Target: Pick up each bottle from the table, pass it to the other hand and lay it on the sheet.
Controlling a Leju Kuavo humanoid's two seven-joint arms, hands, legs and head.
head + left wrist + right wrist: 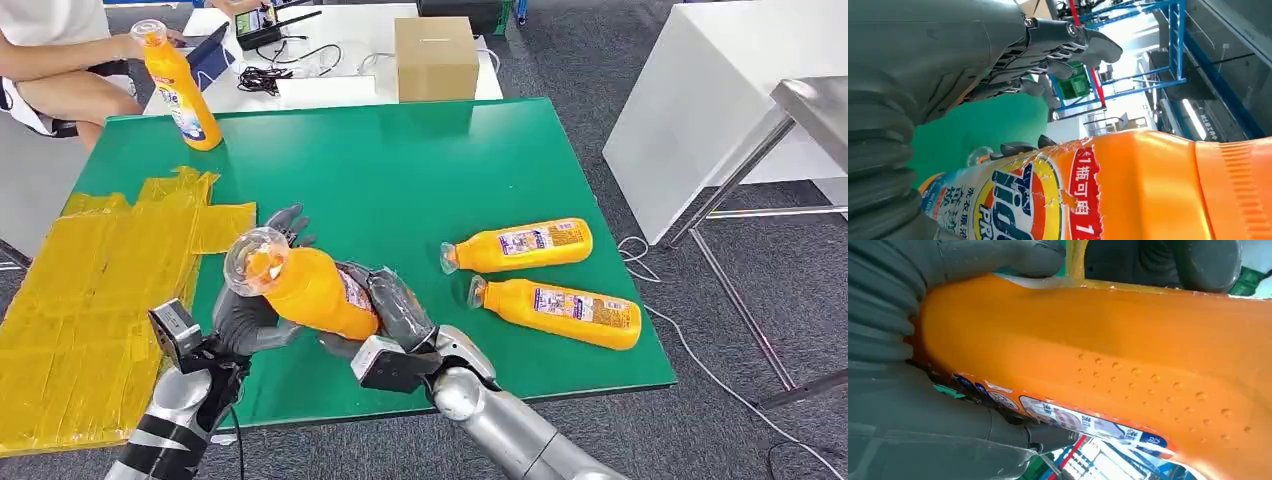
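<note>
An orange detergent bottle [315, 290] with a clear cap is held up over the near edge of the green table [400, 170]. My right hand [395, 312] grips its lower body; up close, the thumb [1013, 257] wraps over the orange bottle [1123, 350]. My left hand [255, 315] is cupped beneath the neck end with its fingers [288, 225] spread behind the cap. In the left wrist view those fingers [1063, 45] stand straight, off the labelled bottle [1148, 190]. The yellow sheet [100, 270] covers the table's left side.
Two more orange bottles [525, 245] [560, 312] lie on their sides at the right of the table. Another bottle [182, 90] stands upright at the far left corner. A cardboard box [435, 58] sits on a white table behind.
</note>
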